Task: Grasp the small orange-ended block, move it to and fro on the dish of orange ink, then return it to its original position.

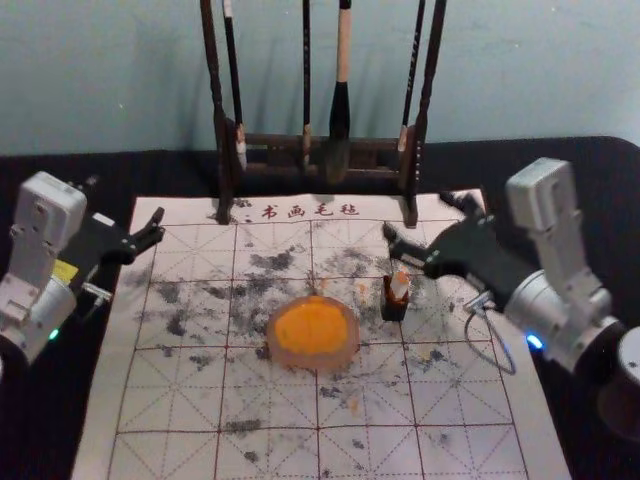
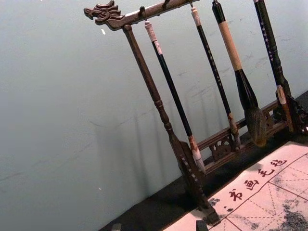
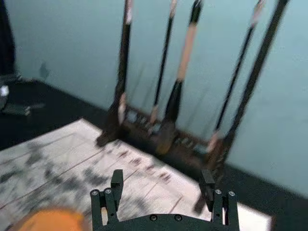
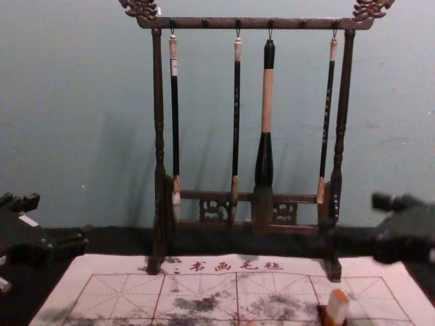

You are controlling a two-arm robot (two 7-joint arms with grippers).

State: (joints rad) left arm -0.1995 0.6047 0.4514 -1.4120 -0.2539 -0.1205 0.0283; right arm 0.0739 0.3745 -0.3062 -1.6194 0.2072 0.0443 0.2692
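Left gripper: at the left of the head view, its tips (image 1: 125,200) by the mat's upper left corner; pincer spread apart, nothing between the tips; the left wrist view has both tips at its lower edge, well separated.
Mat: pale sheet (image 1: 270,455) with a red grid and dark ink smudges, from lower left to lower right of the head view; red characters run along its upper edge.
Rack: dark wooden stand (image 1: 218,100), upper centre, at the far edge of the mat; four brushes (image 1: 342,60) hang from it, the thickest right of centre.
Dish: round, with a pale pinkish rim (image 1: 313,363), centre of the head view, on the mat; orange ink (image 1: 311,326) lies in it.
Block: white and orange (image 1: 400,283), just right of the dish, standing in a small dark holder (image 1: 394,309); in the chest view it is at the lower right, leaning slightly, orange at its top.
Right gripper: right of centre in the head view, tips (image 1: 418,215) above the block in the frame; pincer wide apart and empty, as the right wrist view also shows.
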